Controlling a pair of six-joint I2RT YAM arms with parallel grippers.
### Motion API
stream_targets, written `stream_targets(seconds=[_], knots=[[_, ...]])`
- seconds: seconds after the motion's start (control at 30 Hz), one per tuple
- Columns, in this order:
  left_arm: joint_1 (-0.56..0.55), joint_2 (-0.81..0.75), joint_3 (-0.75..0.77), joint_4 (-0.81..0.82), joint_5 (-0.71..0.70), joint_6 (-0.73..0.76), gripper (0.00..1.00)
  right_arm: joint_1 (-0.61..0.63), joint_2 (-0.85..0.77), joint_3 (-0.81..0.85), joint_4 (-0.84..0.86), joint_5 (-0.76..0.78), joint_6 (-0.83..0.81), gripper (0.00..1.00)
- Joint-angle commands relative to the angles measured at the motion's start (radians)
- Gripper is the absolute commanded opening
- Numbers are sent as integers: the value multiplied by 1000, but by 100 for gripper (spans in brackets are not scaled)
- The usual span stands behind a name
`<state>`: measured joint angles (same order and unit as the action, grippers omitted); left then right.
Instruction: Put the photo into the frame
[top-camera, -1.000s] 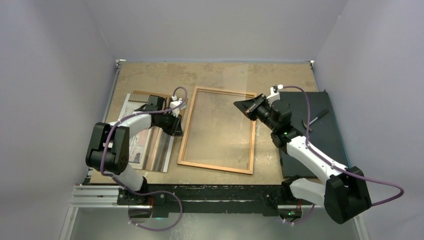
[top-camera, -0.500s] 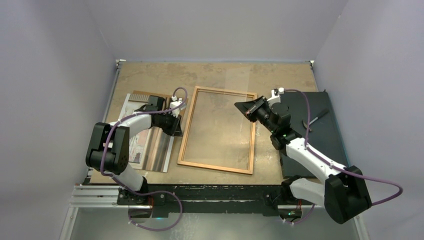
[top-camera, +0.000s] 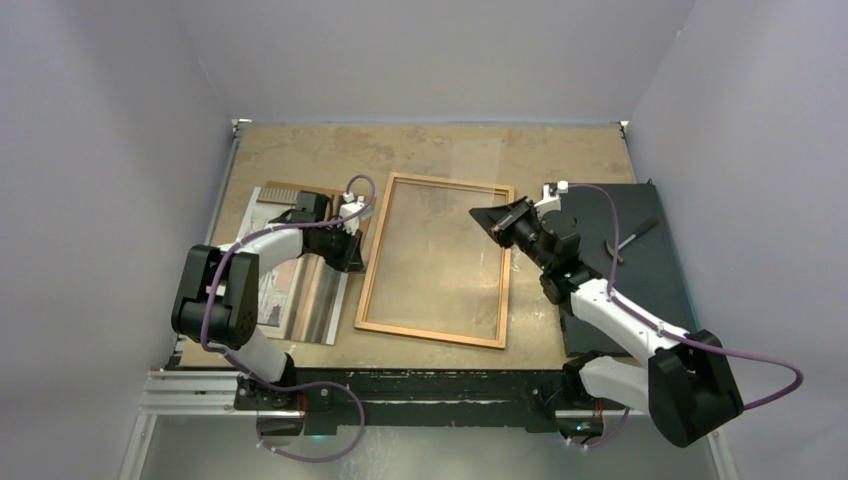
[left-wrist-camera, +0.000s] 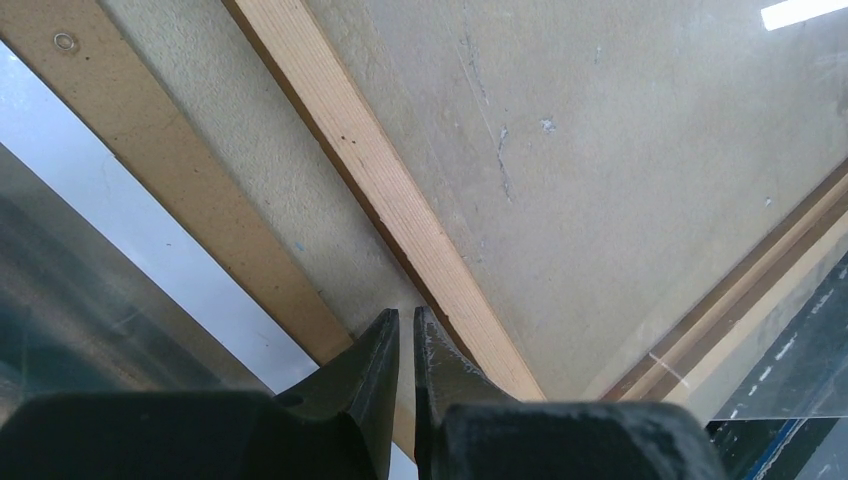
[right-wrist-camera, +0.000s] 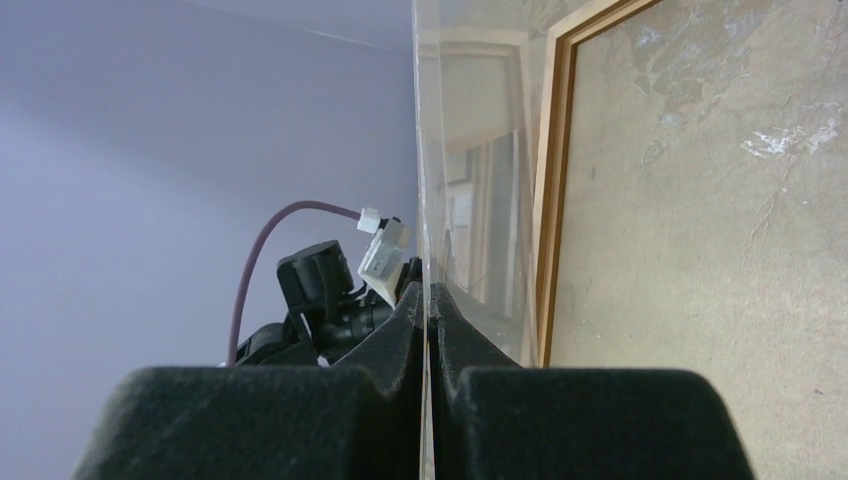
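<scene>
Now the frame (left-wrist-camera: 400, 200) lies beside nearly-closed left end effector (left-wrist-camera: 405, 335); right end effector (right-wrist-camera: 428, 300) clamps clear pane (right-wrist-camera: 470, 130).

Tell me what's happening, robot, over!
Right claw shut on clear sheet, right side of frame. Left claw nearly closed at left rail. Photo outside, left of frame. Over.

The frame (top-camera: 375, 250) is orange-brown; the photo (top-camera: 285, 300) has beige, white, dark stripes; the table (top-camera: 300, 150) is speckled tan; the pane (right-wrist-camera: 470, 180) is clear.
</scene>
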<state>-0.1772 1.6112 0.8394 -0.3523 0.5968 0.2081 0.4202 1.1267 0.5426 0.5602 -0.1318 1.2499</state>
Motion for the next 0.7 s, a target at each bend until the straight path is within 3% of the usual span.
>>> stream_targets(seconds=[0.0,0.67], knots=[[5,-5,-3,21,5,34,8,6,-4,6,80,30,31,0],[3,-4,-8,29,-3,38,10,9,-17,10,90,23,58,0]])
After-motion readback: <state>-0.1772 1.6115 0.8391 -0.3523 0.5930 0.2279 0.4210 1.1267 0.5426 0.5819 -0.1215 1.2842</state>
